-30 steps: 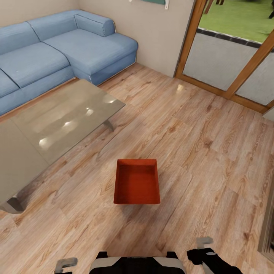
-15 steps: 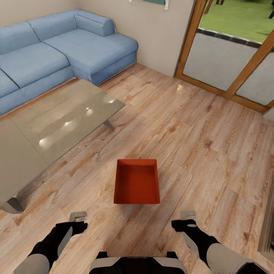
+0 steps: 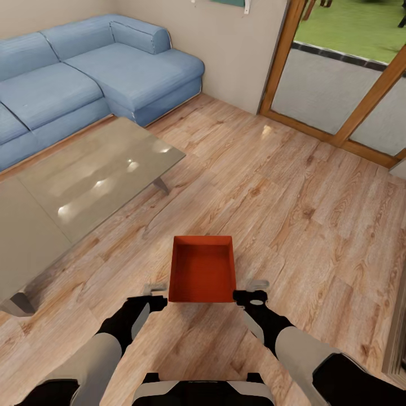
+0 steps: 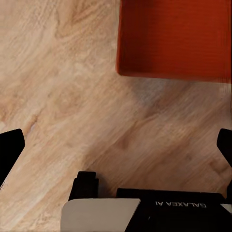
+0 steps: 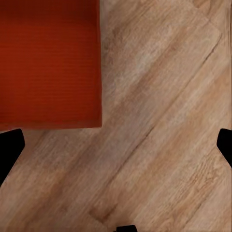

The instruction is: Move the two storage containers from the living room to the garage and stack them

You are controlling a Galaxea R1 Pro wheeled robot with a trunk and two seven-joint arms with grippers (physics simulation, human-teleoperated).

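Room: the living room, with a light wood plank floor (image 3: 316, 225) underfoot.
Far left: a blue corner sofa (image 3: 84, 79) against the wall, and a glass-topped coffee table (image 3: 84, 186) nearer in; nothing of the task rests on it.
Left end effector (image 3: 155, 290): low over the planks just beside the near left corner of the bin, not touching it as far as I can judge. In the left wrist view its dark fingertips (image 4: 10, 150) sit at opposite edges of the frame, so it is spread wide and holds nothing.
Storage container (image 3: 203, 269): one orange-red open-top bin, upright and empty on the plank floor, centred in front of the robot, well apart from the table.
Right end effector (image 3: 255, 288): just beside the bin's near right corner, likewise spread wide and empty.
Far right: wood-framed glass doors (image 3: 338, 84) with grass beyond.
Step in hand: the reach for the first bin, both arms flanking its near end.
Next move: I judge each end effector must close in on a side wall and grip evenly before any lift.
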